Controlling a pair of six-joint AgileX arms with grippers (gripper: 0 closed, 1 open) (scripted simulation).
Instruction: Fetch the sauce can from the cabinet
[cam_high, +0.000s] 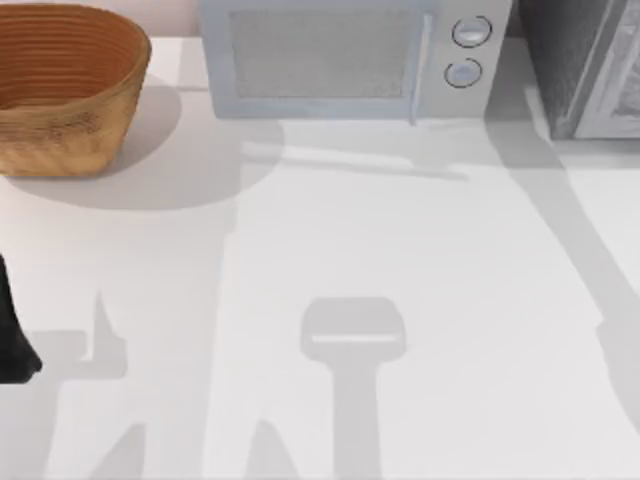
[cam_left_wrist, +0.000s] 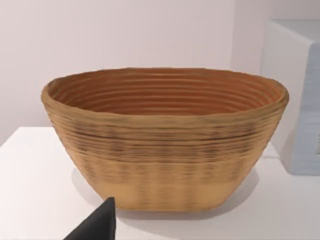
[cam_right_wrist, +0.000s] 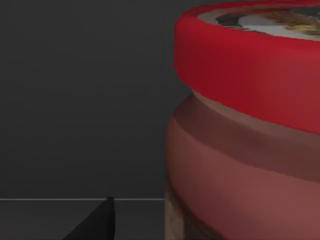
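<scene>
My right wrist camera is sitting very close to the sauce can, which is standing upright against a dark grey wall that is probably the inside of the cabinet. The can's red rim is showing, and its right side and base are cut off by the frame; only a sliver of the label on top is visible. One dark fingertip of my right gripper is poking in just beside the can, not clearly touching it. How wide that gripper is standing, and whether it has hold of anything, I cannot tell.

From above, the cabinet is sitting at the table's far right corner, cropped by the frame, with its lighter door panel partly showing. The microwave is standing just left of it, top cut off.

My left arm is sitting parked at the left edge, mostly out of frame. Its wrist camera is facing the wicker basket, standing at the far left of the table, with one dark fingertip at the edge; its opening I cannot tell either.
</scene>
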